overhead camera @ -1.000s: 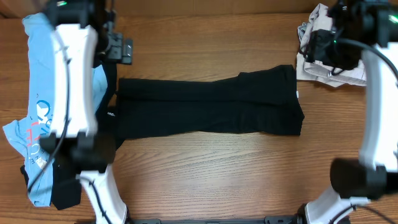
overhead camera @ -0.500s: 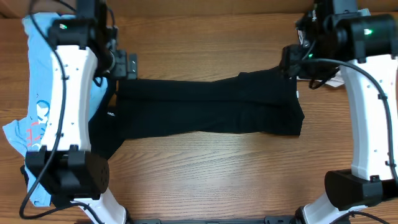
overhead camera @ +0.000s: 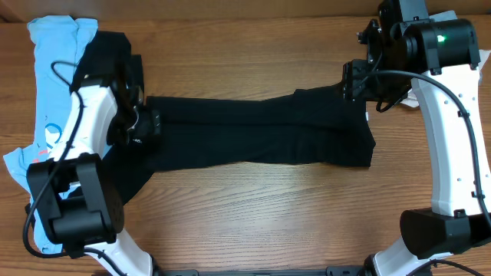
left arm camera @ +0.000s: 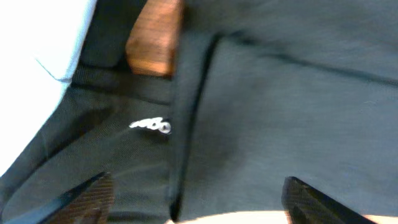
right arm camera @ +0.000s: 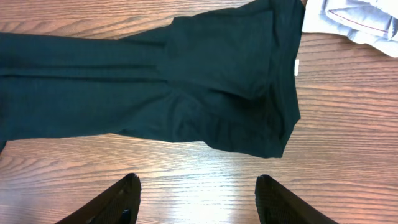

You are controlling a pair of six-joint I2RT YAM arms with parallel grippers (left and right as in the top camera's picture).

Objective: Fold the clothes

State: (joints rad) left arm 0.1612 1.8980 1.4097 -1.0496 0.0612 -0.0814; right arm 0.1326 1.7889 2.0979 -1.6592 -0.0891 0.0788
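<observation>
The left arm (overhead camera: 77,146) and right arm (overhead camera: 449,123) are each wearing smooth white shells over their long links, with bulky black rounded housings sitting at the joints and bases. Thin black cables (overhead camera: 463,115) are looping alongside the white links, and a small green light (overhead camera: 443,38) is glowing on the right arm's upper black housing. The left gripper (left arm camera: 198,186) and right gripper (right arm camera: 199,183) are showing black, tapering fingers (right arm camera: 121,199).

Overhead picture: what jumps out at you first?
The long black shirt stretched sideways across the middle of the wooden table. A robot arm leans over each end of it, with the left gripper and right gripper both open. A light-blue tee lies at the left edge.
</observation>
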